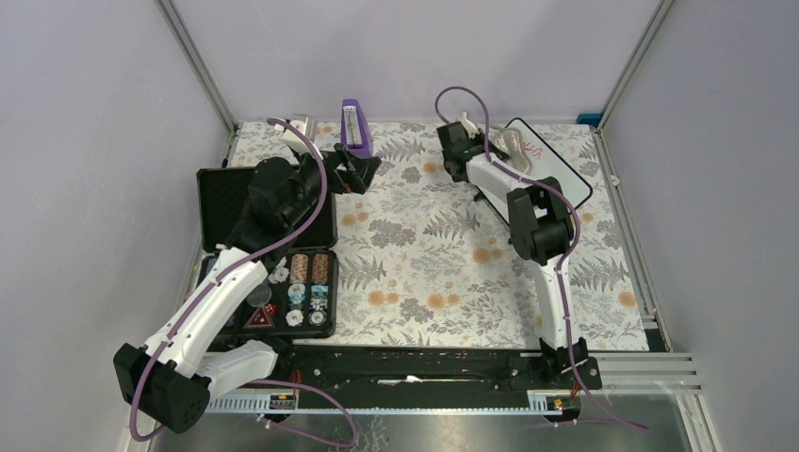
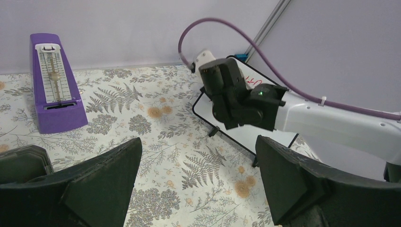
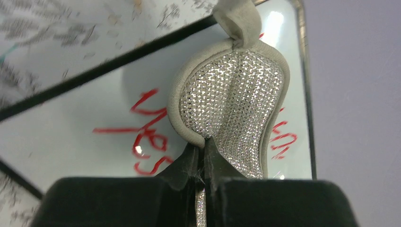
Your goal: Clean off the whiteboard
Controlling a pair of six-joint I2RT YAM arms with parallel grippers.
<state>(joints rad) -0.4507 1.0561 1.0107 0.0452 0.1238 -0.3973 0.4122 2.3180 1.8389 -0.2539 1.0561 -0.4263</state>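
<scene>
Open chip case (image 1: 269, 282) sat far left, out of way. Left gripper (image 2: 198, 153) hung near purple metronome (image 1: 355, 127), jaws apart, empty; likely parked clear of work. Right gripper (image 3: 204, 147) was clamped on edge of silvery pad (image 3: 231, 94), pad over board, probably for wiping; contact unclear. Whiteboard (image 3: 71, 142) lay tilted at table's far right corner, red writing (image 3: 151, 137) not yet erased.

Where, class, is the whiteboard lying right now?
In the top view the whiteboard lies at the far right of the table, beneath the right pincer, which grips a silvery pad above its red writing.
</scene>
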